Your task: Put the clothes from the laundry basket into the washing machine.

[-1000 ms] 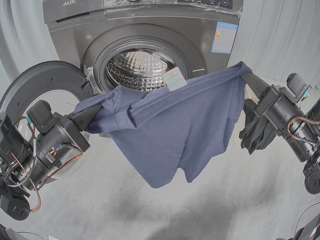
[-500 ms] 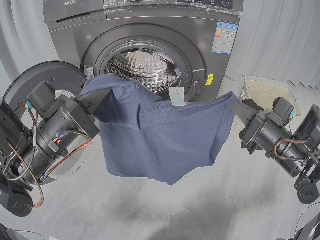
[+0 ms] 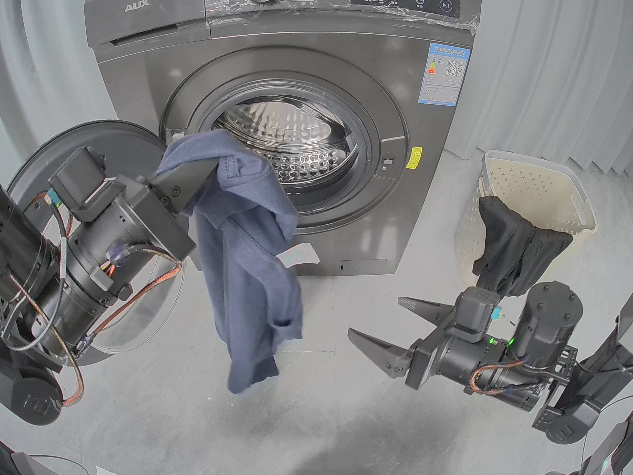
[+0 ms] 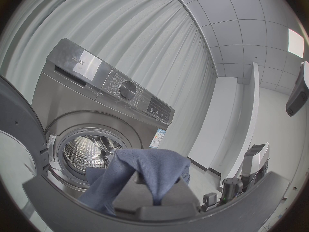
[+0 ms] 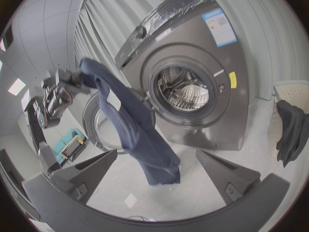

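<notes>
We see the blue shirt point(image 3: 247, 258) hanging in a long fold outside the washing machine point(image 3: 369, 54), at about seven o'clock from the open drum point(image 3: 287, 136), with its lower end clear of the floor point(image 3: 198, 423). A white tag point(image 3: 298, 256) sticks out of the cloth at three o'clock. The left gripper point(image 3: 201, 169) is clamped on the shirt's top edge, just in front of the swung-open door point(image 3: 99, 143). At five o'clock from the drum, the right gripper point(image 3: 377, 318) has its fingers spread wide, well apart from the shirt. At four o'clock from the drum stands the laundry basket point(image 3: 537, 183), with a dark garment point(image 3: 514, 245) draped over its near rim.
</notes>
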Tool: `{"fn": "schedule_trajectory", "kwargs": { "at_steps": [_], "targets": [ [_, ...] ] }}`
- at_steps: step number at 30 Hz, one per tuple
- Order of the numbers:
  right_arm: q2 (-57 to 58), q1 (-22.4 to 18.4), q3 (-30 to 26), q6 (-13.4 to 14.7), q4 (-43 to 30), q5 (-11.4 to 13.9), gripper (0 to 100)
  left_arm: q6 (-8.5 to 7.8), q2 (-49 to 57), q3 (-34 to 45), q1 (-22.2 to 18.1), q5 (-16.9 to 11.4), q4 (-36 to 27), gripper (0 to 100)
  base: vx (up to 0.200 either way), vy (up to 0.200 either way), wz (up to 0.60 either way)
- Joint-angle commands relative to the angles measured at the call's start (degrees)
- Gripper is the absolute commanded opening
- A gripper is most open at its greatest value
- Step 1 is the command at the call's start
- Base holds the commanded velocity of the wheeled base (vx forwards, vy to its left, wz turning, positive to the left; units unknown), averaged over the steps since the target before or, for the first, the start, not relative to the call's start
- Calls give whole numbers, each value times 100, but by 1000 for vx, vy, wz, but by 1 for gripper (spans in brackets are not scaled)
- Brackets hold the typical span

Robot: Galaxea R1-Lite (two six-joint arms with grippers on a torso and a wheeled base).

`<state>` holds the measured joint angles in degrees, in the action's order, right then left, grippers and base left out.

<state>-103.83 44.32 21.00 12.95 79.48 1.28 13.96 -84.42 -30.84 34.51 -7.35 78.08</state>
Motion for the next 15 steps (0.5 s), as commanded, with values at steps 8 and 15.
{"fn": "schedule_trajectory", "kwargs": {
  "at_steps": [8,15],
  "targets": [
    [-1351,261,237,-126,683,21,100,2,22,-36,144,6,5,0,0,0,0],
    [-1825,463,958,-117,850,-14,100,2,31,-36,179,6,5,0,0,0,0]
  ]
}}
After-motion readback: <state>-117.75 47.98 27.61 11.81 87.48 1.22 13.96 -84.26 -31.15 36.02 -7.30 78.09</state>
